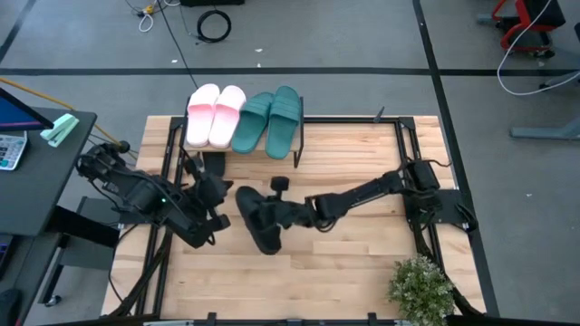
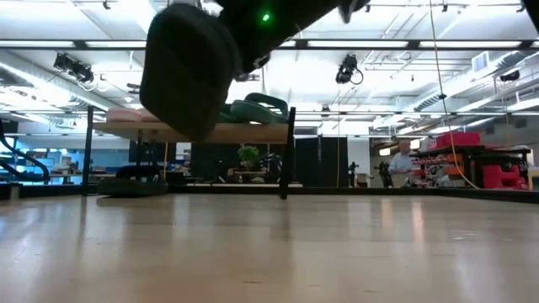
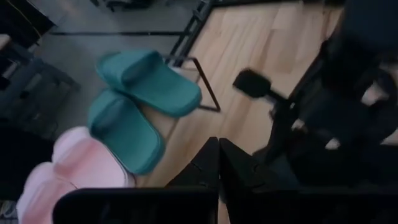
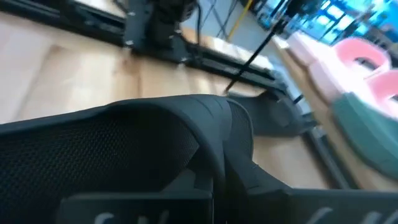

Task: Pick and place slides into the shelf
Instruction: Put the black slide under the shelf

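Observation:
The shelf [image 2: 244, 133] stands at the table's far edge on thin black legs [image 1: 298, 145]. A pale pink pair [image 1: 215, 114] and a teal pair [image 1: 269, 120] lie side by side on its plank top. One black slide [image 1: 256, 222] is up in the air mid-table, held by my right gripper [image 1: 288, 215], which reaches in from the right. A second dark slide [image 2: 130, 181] lies on the table under the shelf. My left gripper [image 1: 210, 188] is shut and hovers left of the held slide, pointing right across the table; its shut fingers [image 3: 219, 165] show before the teal pair [image 3: 140, 99]. My right gripper is shut on the black slide at its wide strap [image 4: 205, 134], coming in level from the table's right and across the slide. The fingers themselves are mostly hidden under the strap. The slide [image 2: 189, 71] is lifted clear of the table and tilted.
A potted plant [image 1: 420, 288] stands at the near right corner. Black frame rails [image 1: 405, 154] run along the table's sides. A small black knobbed part [image 1: 279, 184] sits on my right gripper. A desk [image 1: 36, 172] stands left of the table. Bare wood lies near the front edge.

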Robot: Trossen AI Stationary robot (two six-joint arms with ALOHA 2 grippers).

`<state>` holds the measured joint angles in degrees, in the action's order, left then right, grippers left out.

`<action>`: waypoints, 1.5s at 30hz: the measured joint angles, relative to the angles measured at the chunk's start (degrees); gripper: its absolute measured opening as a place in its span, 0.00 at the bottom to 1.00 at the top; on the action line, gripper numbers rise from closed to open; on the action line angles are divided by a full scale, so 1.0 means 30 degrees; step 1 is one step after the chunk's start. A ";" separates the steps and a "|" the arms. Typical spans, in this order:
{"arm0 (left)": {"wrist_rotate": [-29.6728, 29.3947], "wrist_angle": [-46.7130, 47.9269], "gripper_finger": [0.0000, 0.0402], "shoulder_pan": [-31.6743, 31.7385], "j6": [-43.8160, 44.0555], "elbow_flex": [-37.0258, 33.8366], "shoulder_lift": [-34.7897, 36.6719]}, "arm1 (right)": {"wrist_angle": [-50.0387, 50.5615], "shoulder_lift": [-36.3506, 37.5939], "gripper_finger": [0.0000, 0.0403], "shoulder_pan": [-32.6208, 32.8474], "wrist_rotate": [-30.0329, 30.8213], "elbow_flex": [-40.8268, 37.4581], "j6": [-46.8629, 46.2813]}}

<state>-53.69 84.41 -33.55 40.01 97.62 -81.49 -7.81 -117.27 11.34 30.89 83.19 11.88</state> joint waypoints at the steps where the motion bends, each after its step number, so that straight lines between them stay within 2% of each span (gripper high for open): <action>1: -0.0255 -0.0045 0.05 -0.0005 -0.0112 0.0154 0.0001 | -0.0219 -0.0097 0.02 -0.0136 0.0010 0.0072 0.0488; 7: -0.1075 -0.0028 0.02 -0.0005 -0.0500 0.0312 -0.0003 | -0.0156 -0.1582 0.02 -0.1306 -0.0021 0.1338 0.3330; 12: -0.1101 -0.0050 0.02 -0.0002 -0.0664 0.0315 -0.0007 | -0.0255 -0.3574 0.02 -0.3261 -0.2509 0.3585 0.3124; 17: -0.1157 0.0071 0.05 0.0000 -0.0706 0.0315 -0.0007 | 0.1808 -0.5545 0.03 -0.4480 -0.2638 0.6592 0.3385; 21: -0.1189 0.0249 0.03 -0.0001 -0.0740 0.0307 -0.0007 | 0.2671 -0.6712 0.03 -0.5248 -0.2930 0.8371 0.2971; 26: -0.1182 0.0349 0.01 0.0002 -0.0561 0.0307 -0.0015 | 0.2950 -0.7747 0.03 -0.5664 -0.2993 0.9357 0.2969; 31: -0.1188 0.0396 0.05 -0.0005 -0.0553 0.0307 -0.0015 | 0.3030 -0.8133 0.03 -0.5678 -0.2286 0.9441 0.3633; 34: -0.1184 0.0396 0.06 0.0002 -0.0553 0.0307 -0.0015 | 0.3167 -0.8058 0.06 -0.5631 -0.2430 0.9396 0.4507; 37: -0.1182 0.0396 0.04 0.0000 -0.0546 0.0307 -0.0015 | 0.3249 -0.7846 0.12 -0.5620 -0.3599 0.9335 0.4881; 41: -0.1182 0.0368 0.01 -0.0005 -0.0526 0.0302 -0.0015 | 0.3322 -0.7592 0.20 -0.5497 -0.5170 0.9337 0.3057; 45: -0.1182 0.0273 0.02 -0.0001 -0.0510 0.0300 -0.0015 | 0.3898 -0.7550 0.28 -0.5363 -0.4991 0.9337 0.2960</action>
<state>-57.23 85.23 -33.55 38.48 98.52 -81.54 3.88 -139.92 -4.75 15.92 111.20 20.76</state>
